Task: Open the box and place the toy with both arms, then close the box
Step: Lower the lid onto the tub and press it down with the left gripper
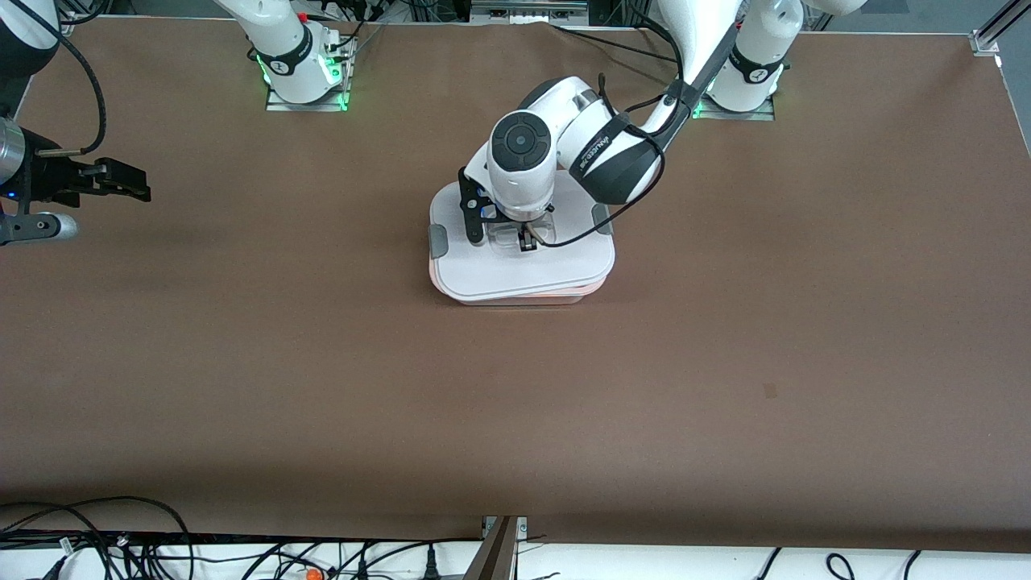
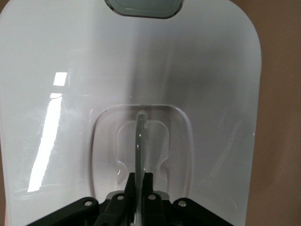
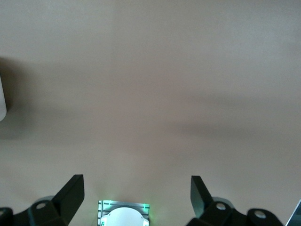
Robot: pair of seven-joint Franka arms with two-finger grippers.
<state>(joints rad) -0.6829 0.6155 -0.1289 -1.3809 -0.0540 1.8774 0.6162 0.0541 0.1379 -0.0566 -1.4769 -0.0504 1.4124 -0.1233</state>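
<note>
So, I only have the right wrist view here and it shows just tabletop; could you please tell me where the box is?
Observer: The box sits mid-table, with its white lid on it.
Operator: Thanks. My right pincer waits open over the table. And the left arm?
Observer: The left pincer is shut on the lid's clear centre handle.
Operator: Is the toy visible?
Observer: No, not in any view.

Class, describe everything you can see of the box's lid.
The lid is white, glossy plastic, a rounded rectangle with a grey clip at each short end and a clear recessed handle in its centre. It sits on the pale pink box mid-table, skewed slightly off the base's outline. The left gripper is shut on the handle's upright rib.
</note>
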